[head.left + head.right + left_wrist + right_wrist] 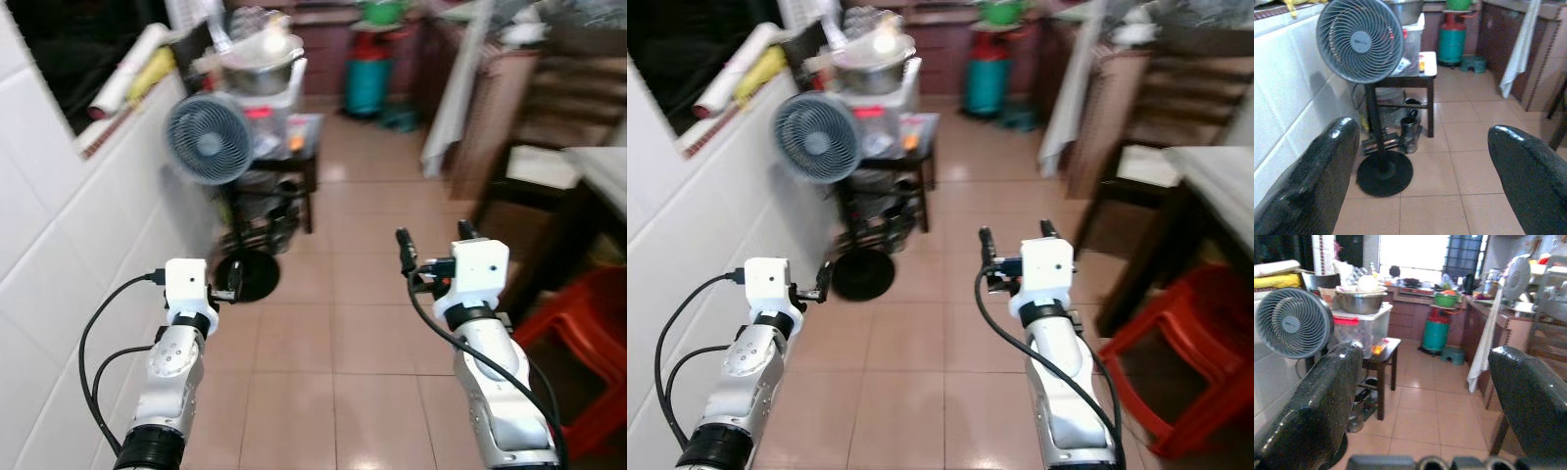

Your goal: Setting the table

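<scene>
Tiled kitchen floor (333,323) stretches ahead beside a white tiled wall (39,245). At the right edge stands a pale-topped table (1215,186) with a red plastic stool (1190,352) under it. A grey pedestal fan (208,139) stands by a small table. Left end effector (1420,161) and right end effector (1425,391) are held out empty, fingers apart.

Glossy tiled floor (323,343), shiny metal bowl (1361,301), red plastic stool (1185,352), clear plastic bin (1364,328)
</scene>
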Robot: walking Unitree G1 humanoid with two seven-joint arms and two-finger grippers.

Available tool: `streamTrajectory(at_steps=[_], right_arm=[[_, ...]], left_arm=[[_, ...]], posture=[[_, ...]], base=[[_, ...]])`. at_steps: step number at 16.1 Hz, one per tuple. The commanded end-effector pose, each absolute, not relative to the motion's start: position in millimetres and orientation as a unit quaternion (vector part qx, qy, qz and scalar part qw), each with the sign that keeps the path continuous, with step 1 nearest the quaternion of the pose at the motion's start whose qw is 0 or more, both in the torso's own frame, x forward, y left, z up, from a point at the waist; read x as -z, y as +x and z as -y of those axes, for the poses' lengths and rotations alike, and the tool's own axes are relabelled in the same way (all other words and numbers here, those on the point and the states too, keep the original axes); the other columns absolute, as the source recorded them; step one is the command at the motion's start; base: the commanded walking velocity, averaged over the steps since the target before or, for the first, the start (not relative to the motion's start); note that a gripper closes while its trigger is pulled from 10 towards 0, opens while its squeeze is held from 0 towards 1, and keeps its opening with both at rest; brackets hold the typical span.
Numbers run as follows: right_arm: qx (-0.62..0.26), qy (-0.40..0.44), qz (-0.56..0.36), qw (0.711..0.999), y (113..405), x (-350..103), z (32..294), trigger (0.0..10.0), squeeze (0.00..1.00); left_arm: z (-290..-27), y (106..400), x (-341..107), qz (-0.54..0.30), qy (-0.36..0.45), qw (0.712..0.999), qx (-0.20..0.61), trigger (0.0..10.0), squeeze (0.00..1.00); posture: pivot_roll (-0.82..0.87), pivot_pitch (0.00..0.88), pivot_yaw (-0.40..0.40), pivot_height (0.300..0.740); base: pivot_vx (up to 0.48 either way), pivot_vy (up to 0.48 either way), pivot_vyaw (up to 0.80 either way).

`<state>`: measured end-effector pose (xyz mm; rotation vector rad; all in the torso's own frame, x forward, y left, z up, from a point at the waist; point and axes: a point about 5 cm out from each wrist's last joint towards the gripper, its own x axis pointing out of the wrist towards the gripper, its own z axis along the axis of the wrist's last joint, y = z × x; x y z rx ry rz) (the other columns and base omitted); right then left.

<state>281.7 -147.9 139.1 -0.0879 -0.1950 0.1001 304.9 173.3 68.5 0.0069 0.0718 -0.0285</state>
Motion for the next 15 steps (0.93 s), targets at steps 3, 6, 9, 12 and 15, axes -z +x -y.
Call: streamTrajectory(at_steps=[3, 6, 9, 12, 15], right_arm=[[-0.064, -0.035, 0.101, 0.992, 284, -141, 139, 10.0, 0.00], [-0.067, -0.036, 0.098, 0.992, 284, -139, 138, 10.0, 0.00], [-0.071, -0.038, 0.086, 0.993, 284, -131, 138, 10.0, 0.00], [-0.063, -0.012, 0.023, 0.998, 284, -101, 142, 10.0, 0.00], [-0.046, 0.013, -0.078, 0.996, 281, -52, 146, 10.0, 0.00]], left_arm=[[-184, 306, -73, -0.029, 0.010, 1.000, -0.001, 10.0, 0.00], [-184, 306, -72, -0.030, 0.011, 0.999, -0.002, 10.0, 0.00], [-184, 303, -62, -0.051, 0.028, 0.998, 0.004, 10.0, 0.00], [-181, 291, -27, -0.127, 0.044, 0.990, 0.037, 10.0, 0.00], [-177, 268, 14, -0.228, 0.072, 0.969, 0.070, 10.0, 0.00]], posture=[[-0.01, 0.000, 0.029, 0.740], [-0.01, 0.000, 0.030, 0.740], [-0.01, 0.000, 0.026, 0.740], [0.00, 0.000, 0.018, 0.740], [0.01, 0.000, 0.012, 0.740]], base=[[0.000, 0.358, 0.00], [0.000, 0.355, 0.00], [0.000, 0.099, 0.00], [0.000, 0.000, 0.00], [0.000, 0.000, 0.00]])
